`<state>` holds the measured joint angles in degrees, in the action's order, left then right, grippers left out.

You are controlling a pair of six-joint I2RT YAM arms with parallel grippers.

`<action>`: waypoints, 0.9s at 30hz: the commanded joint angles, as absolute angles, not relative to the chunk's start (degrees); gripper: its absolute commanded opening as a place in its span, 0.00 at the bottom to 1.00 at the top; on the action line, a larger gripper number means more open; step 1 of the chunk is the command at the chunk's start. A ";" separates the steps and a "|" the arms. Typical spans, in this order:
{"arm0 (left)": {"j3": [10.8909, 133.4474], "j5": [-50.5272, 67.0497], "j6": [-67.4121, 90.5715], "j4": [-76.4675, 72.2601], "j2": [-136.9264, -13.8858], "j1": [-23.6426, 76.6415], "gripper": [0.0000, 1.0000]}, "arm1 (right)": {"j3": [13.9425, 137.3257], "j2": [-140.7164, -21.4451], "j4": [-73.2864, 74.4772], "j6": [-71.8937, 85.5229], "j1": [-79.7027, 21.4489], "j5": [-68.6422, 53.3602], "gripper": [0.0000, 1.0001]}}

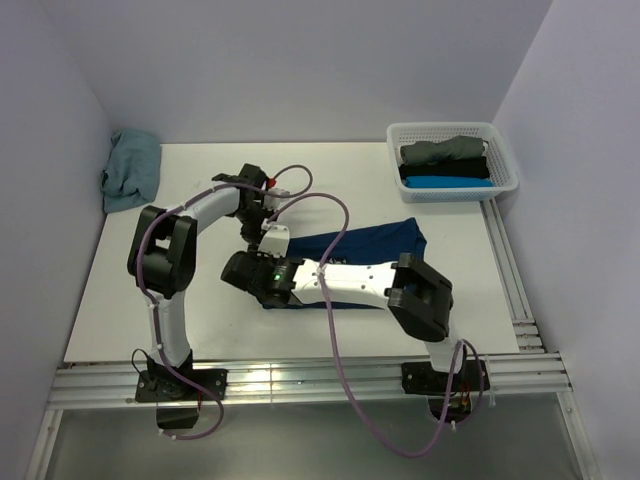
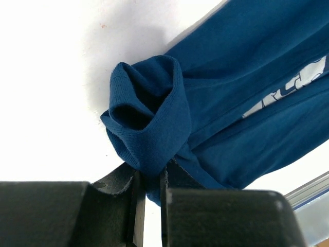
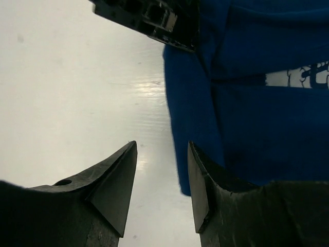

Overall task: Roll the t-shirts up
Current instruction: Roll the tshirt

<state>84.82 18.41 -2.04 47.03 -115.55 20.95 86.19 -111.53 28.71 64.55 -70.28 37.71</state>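
one navy t-shirt [image 2: 241, 62] | print [image 2: 311, 69] unreadable | left jaws pinch it | right jaws spread

The white table [image 1: 110, 310] lies bare on its near left part and across the far middle, between the crumpled teal shirt [image 1: 130, 172] in the far left corner and the basket [image 1: 505, 165] in the far right corner; a gripper could pass there. The centre is crowded. The left arm [image 1: 165, 250] bends in from the left, the right arm [image 1: 365, 283] lies low across from the right, and the navy shirt [image 1: 385, 240] stretches away to the right. The left gripper [image 2: 149, 180] is clamped on the shirt's rolled end. The right gripper [image 3: 162, 154] stands parted over bare table at the shirt's edge. Walls [image 1: 60, 100] close the left, far and right sides, and rails [image 1: 300, 380] line the near edge.
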 commanded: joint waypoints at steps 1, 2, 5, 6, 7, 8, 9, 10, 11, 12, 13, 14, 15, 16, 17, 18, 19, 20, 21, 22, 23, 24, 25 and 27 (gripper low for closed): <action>88.15 16.70 -1.41 48.95 -115.22 21.44 0.06 | 89.91 -116.09 33.31 61.09 -70.31 42.54 0.51; 88.50 16.70 -1.32 49.13 -115.40 21.71 0.06 | 90.70 -116.97 33.31 60.91 -70.40 42.71 0.51; 89.12 16.61 -1.41 49.57 -115.75 21.97 0.07 | 91.93 -120.14 33.75 60.73 -69.88 42.36 0.51; 89.21 16.61 -1.41 49.74 -115.84 22.06 0.07 | 92.28 -120.84 34.36 60.91 -69.87 42.45 0.51; 89.38 16.44 -1.41 49.83 -115.93 22.15 0.08 | 92.81 -122.07 35.58 61.52 -69.96 42.45 0.51; 89.56 16.52 -1.49 50.01 -116.01 22.15 0.09 | 93.25 -122.60 36.12 61.70 -69.96 42.10 0.51; 89.65 16.52 -1.49 50.18 -116.36 22.24 0.09 | 93.34 -123.04 36.56 61.79 -69.96 41.84 0.50; 90.00 16.52 -1.41 50.10 -116.45 22.24 0.10 | 93.43 -123.66 36.91 62.31 -70.05 41.23 0.50; 90.17 16.44 -1.49 50.27 -116.63 22.24 0.12 | 93.69 -123.92 37.52 62.75 -70.22 41.05 0.50; 90.35 16.61 -1.41 50.53 -116.80 22.24 0.13 | 93.87 -124.10 38.83 63.10 -70.31 40.87 0.50; 90.70 16.52 -1.49 50.54 -116.98 22.15 0.15 | 93.95 -124.45 39.37 63.71 -70.40 40.70 0.51; 90.88 16.44 -1.41 50.45 -117.07 22.24 0.16 | 93.96 -124.63 39.81 63.98 -70.49 40.52 0.51; 91.31 16.52 -1.41 50.62 -117.16 22.24 0.17 | 94.04 -124.98 40.95 64.68 -70.84 40.26 0.51; 91.58 16.44 -1.41 50.71 -117.25 22.24 0.19 | 94.30 -125.07 41.74 65.12 -70.93 40.08 0.51; 91.76 16.35 -1.41 50.71 -117.42 22.24 0.19 | 95.00 -125.42 42.71 65.65 -71.01 40.17 0.51; 92.02 16.17 -1.32 50.71 -117.68 22.24 0.19 | 95.44 -125.77 44.63 66.09 -71.36 40.25 0.51; 92.37 16.26 -1.41 50.80 -117.86 22.24 0.20 | 95.80 -126.38 45.52 66.62 -71.45 40.17 0.51; 92.55 16.43 -1.32 50.97 -118.04 22.24 0.20 | 96.93 -126.73 46.57 66.97 -71.54 40.34 0.51; 92.55 16.44 -1.32 50.89 -118.39 22.24 0.21 | 97.20 -127.09 47.80 67.23 -71.72 40.08 0.50; 92.81 16.44 -1.23 50.98 -118.48 22.15 0.21 | 97.47 -127.52 47.99 67.06 -71.89 39.99 0.49; 92.90 16.61 -1.23 50.98 -118.65 22.24 0.22 | 97.12 -127.44 47.64 66.71 -71.89 39.56 0.49; 93.16 16.79 -1.23 51.15 -118.83 22.24 0.24 | 96.86 -127.27 46.33 66.01 -71.89 38.68 0.41; 93.25 16.87 -1.23 51.15 -118.92 22.24 0.25 | 96.42 -127.09 45.71 66.01 -71.98 38.32 0.38; 93.51 17.40 -1.41 51.24 -118.57 22.24 0.31 | 94.93 -125.87 43.08 65.40 -71.89 37.01 0.24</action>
<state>90.76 17.06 -1.83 51.51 -119.15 22.11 95.68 -126.48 42.94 64.79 -71.16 39.40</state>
